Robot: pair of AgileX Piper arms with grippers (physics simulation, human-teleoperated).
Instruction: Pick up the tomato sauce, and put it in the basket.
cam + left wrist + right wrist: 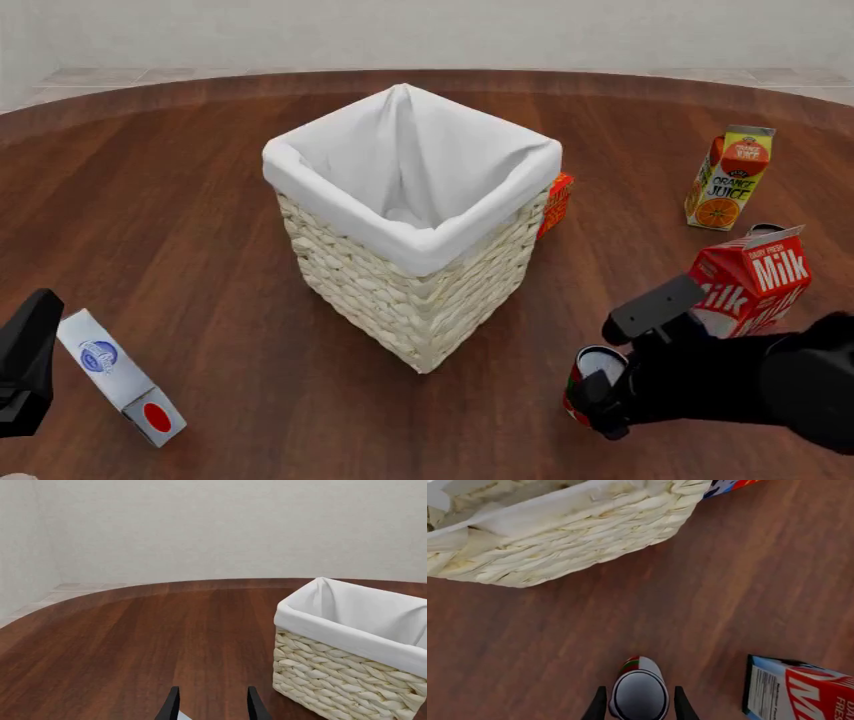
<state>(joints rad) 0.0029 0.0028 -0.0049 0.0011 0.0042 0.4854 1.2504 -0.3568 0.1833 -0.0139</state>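
1 basket (414, 270). 1 tomato sauce can (639, 695), btwn right gripper (639, 711) fingers. 2 cartons: milk (750, 283) just beside that gripper, OJ (729, 177) beyond it. 1 white box (120, 377) by left gripper (212, 707). 1 orange pack (557, 203), mostly hidden.

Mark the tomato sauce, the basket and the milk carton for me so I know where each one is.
tomato sauce (640, 696): right wrist view, on its silver top between the jaws.
basket (414, 290): front view, on the woven wall at its near corner.
milk carton (761, 278): front view, on its red front face.
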